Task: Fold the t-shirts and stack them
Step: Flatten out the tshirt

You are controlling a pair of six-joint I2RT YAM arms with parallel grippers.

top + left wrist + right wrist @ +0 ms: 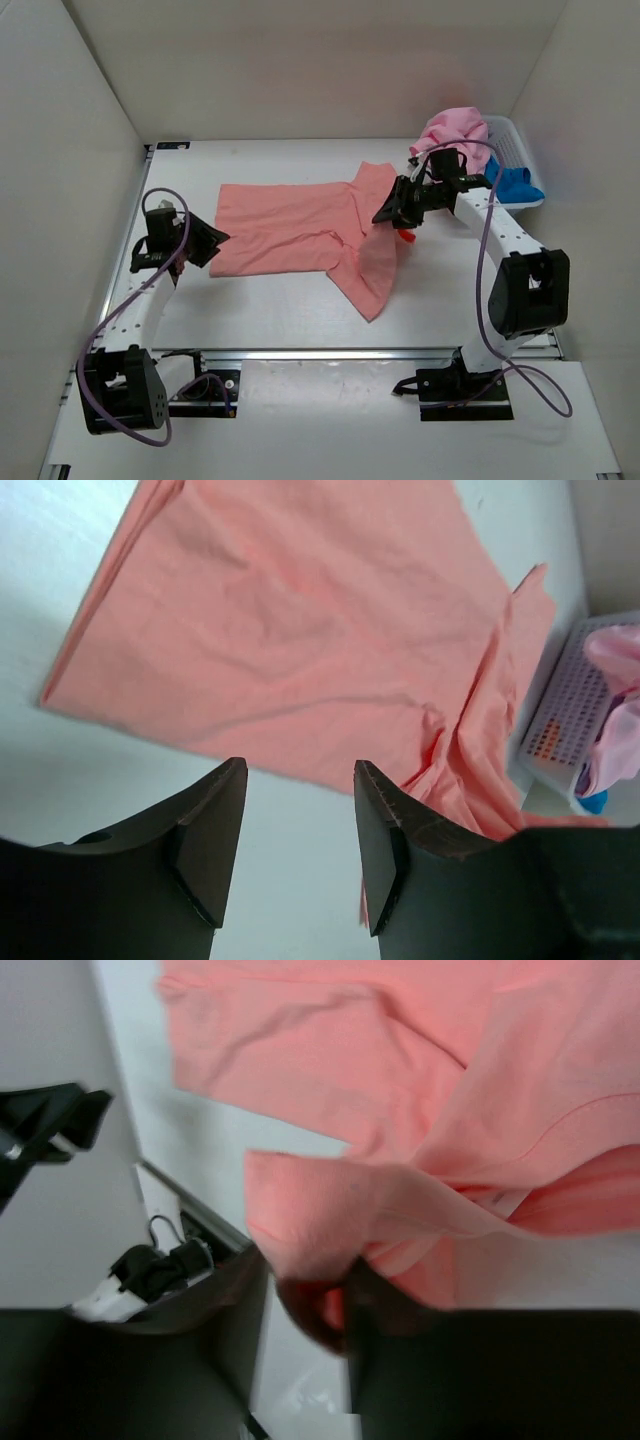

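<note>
A white table (280, 300) stands enclosed by plain white walls (300, 70).

Left end effector (300, 770), jaws spread, hangs over salmon t-shirt (300, 610).

Table (280, 310) front bare — salmon shirt (290, 225) covers the middle, basket (520, 155) (far right) blocks the corner.

Spread t-shirt (290, 225) on table (280, 310), mid-table, long axis left to right. Its right end bunched and raised, flap trailing toward near edge. Left gripper (215, 240) just beside its left edge, off cloth. Right gripper (395, 212) at its right end, cloth fold between fingers. Basket (505, 135) in far right corner, behind right gripper. Heaped t-shirt (455, 128) in basket's left part; third t-shirt (515, 183) in its near part.
</note>
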